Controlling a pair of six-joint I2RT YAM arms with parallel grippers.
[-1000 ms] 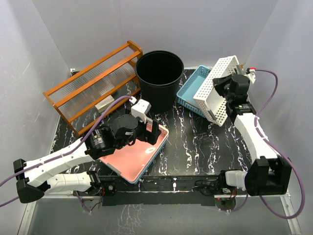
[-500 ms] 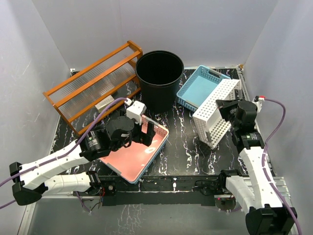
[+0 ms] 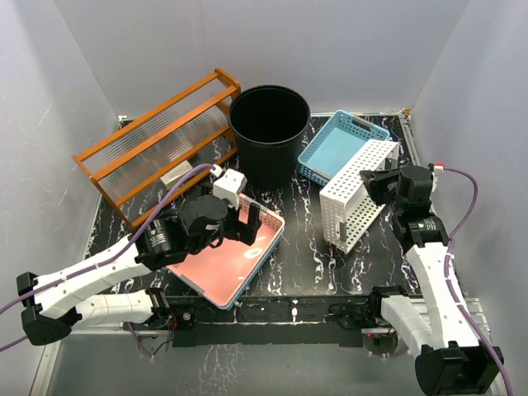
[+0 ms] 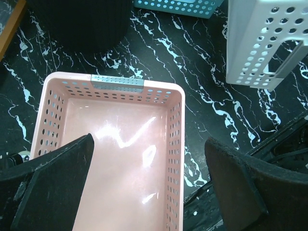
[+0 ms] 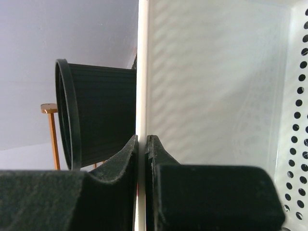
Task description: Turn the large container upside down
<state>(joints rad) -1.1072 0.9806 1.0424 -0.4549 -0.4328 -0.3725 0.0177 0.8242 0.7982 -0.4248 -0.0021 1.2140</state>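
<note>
1. The black bin [image 3: 269, 153] stands upright, mouth up, at 12 o'clock on the worktop [image 3: 318, 247]. Flipping the white basket has begun.
2. The right hand [image 5: 142, 142] is clenched on the white basket [image 3: 351, 202]. The left hand [image 3: 252, 223] hangs released over the pink basket [image 3: 219, 268].
3. Next, likely: put the basket down, then let go of it.

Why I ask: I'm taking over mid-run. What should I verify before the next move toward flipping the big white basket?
1. The large container is on its side, partway through being flipped: ok.
2. The left gripper is free: ok, it is open above the pink basket.
3. The right gripper has hold: ok, it is shut on a wall of the white basket.
4. The white basket lies flat: not yet, it is tilted on its edge.
5. Room beside the large container: cannot tell; the blue basket stands close on one side.
</note>
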